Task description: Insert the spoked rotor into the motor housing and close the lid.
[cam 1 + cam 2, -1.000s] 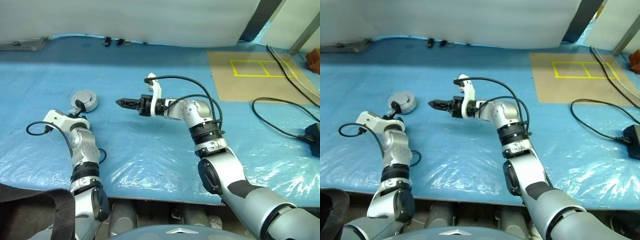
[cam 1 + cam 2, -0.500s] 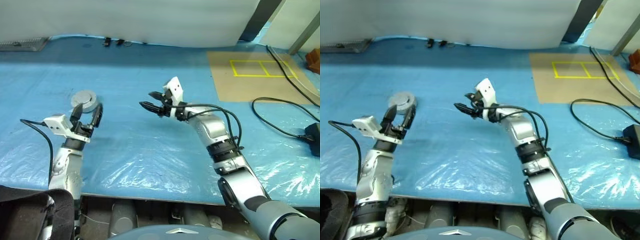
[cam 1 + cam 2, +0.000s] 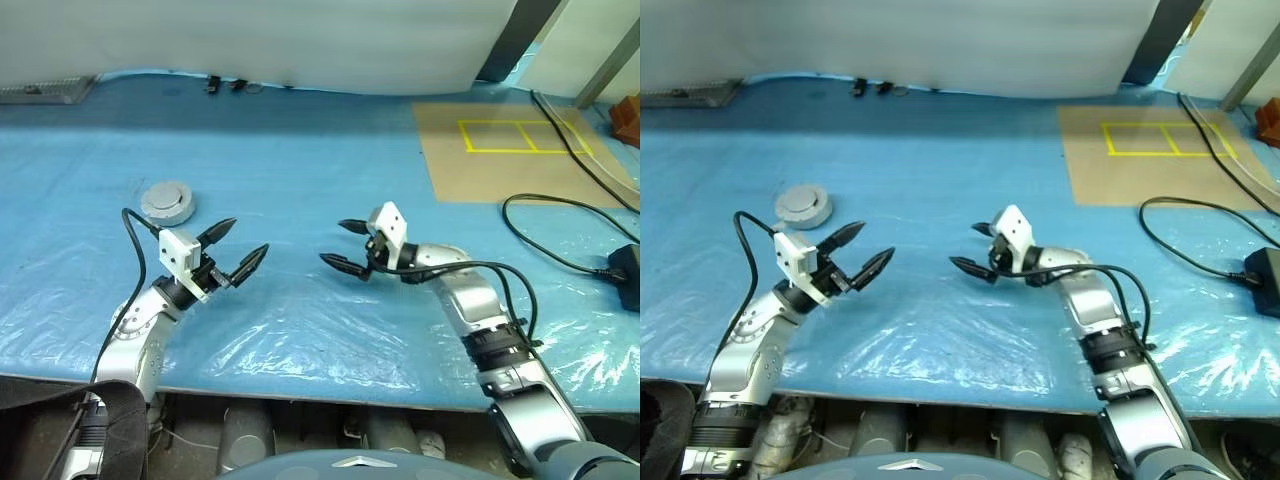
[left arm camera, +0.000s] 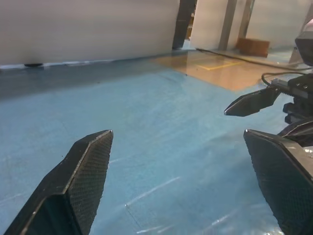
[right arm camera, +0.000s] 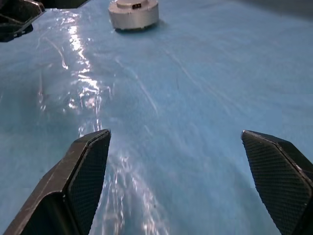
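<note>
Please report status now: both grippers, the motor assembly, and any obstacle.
Left gripper open, empty. Right gripper open, empty. Closed grey assembly sits on the blue sheet, plain lid face up, apart from both grippers. Nothing in the way.

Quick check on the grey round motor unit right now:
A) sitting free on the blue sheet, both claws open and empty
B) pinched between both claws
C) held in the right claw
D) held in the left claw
A: the closed grey motor housing sits alone on the blue sheet, while the left claw and right claw hang open and empty nearer the robot.
</note>
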Available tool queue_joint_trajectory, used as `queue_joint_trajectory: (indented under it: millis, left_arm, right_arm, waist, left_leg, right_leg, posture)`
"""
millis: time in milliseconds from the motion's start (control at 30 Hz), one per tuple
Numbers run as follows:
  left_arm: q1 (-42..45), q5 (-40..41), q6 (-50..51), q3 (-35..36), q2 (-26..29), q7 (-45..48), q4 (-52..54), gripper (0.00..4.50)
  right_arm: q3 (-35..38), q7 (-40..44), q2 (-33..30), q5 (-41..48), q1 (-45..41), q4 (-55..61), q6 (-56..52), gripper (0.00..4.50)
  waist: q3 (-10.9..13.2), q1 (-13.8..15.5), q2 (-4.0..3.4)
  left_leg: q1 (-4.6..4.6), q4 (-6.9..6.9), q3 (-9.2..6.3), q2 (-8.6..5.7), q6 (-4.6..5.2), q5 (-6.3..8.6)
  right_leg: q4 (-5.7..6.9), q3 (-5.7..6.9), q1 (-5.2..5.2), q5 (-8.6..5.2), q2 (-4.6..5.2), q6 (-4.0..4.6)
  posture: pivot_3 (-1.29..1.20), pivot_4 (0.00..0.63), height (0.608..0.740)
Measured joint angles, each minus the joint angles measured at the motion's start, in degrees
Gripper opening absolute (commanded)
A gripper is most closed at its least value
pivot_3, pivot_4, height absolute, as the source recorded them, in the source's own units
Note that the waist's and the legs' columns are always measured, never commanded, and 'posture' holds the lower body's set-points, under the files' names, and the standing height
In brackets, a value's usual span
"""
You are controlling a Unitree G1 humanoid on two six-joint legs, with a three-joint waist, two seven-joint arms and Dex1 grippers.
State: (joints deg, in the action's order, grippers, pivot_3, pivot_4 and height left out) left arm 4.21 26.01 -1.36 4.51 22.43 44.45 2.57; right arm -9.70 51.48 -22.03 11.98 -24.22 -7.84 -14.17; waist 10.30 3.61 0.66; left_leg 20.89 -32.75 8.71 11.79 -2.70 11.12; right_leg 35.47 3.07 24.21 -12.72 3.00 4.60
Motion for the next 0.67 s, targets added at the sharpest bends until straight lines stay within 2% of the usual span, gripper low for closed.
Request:
queue_joint_trajectory:
  millis: [667]
  left_arm:
    - [-0.9,-4.3,-0.6,-1.9,0.2,1.0,0.8,4.5]
  right_arm:
    - [-0.1,1.2,-1.0,-3.0,-4.2,-5.0,5.5,4.47]
  waist:
    - [0.0,0.2,-0.01]
  left_leg:
    - [-0.02,-0.05,0.0,0.0,0.04,-0.01]
  right_leg:
    - [0.05,0.0,-0.04,0.0,0.01,0.03]
  posture:
    - [0.0,0.15,0.74]
